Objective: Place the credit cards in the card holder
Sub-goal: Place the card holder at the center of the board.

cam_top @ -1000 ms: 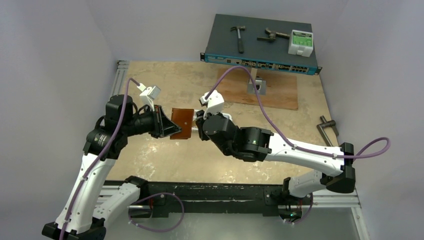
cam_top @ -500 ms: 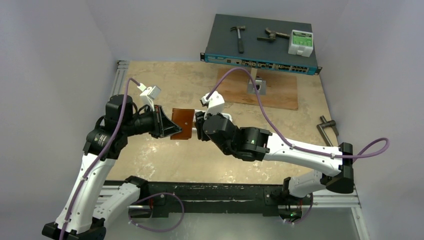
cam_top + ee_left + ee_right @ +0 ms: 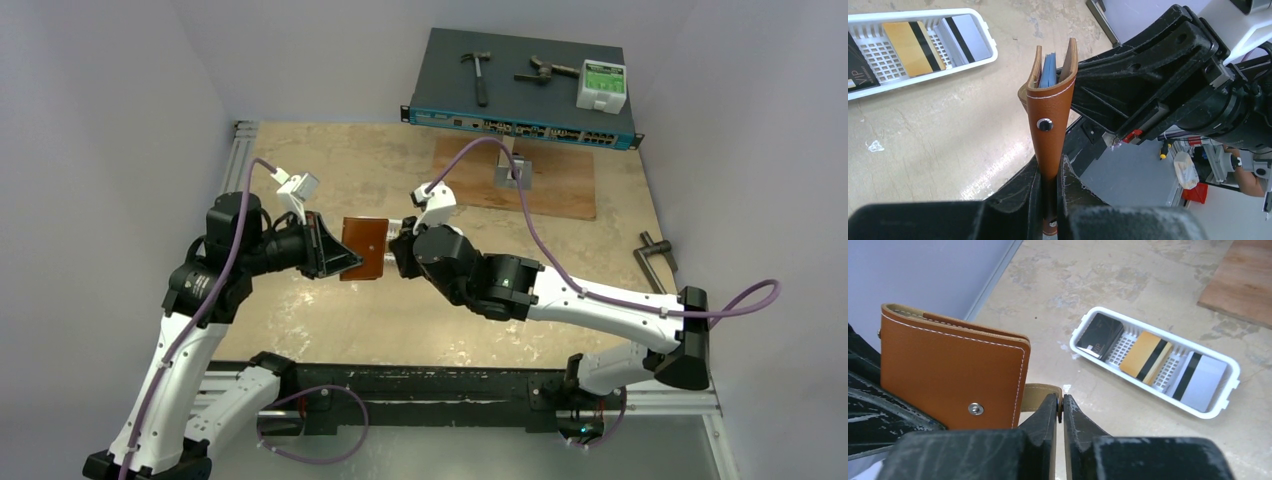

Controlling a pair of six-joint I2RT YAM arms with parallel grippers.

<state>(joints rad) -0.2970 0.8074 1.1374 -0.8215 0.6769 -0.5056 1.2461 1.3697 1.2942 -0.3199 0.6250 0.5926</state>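
Holding the wallet (image 3: pixel 1050 107) by its lower edge with the left hand (image 3: pixel 1050 167), shut tight on the leather. Upright in the air above the counter (image 3: pixel 1128 285), mouth turned away from that hand, with one blue card (image 3: pixel 1049 70) already standing between the two leaves. Pinching the snap tab (image 3: pixel 1037 390) from the other side with the right hand (image 3: pixel 1059 407), closed down to a thin slit on the strap. Left to fetch: three more cards (image 3: pixel 1147 356), black, gold and white-grey, lying flat side by side in the white tray (image 3: pixel 1233 376) on the counter. From the right wrist, tray ahead and to the right of the hand, lower and well apart, long axis slanting from upper left to lower right. From the left wrist, same tray off to the upper left, past the wallet. Only partly to be seen in the overhead view, the rest hidden under the right arm. Probably better placed for the right hand, facing it: so likely a matter of letting go of the tab, then reaching forward and down to the right.
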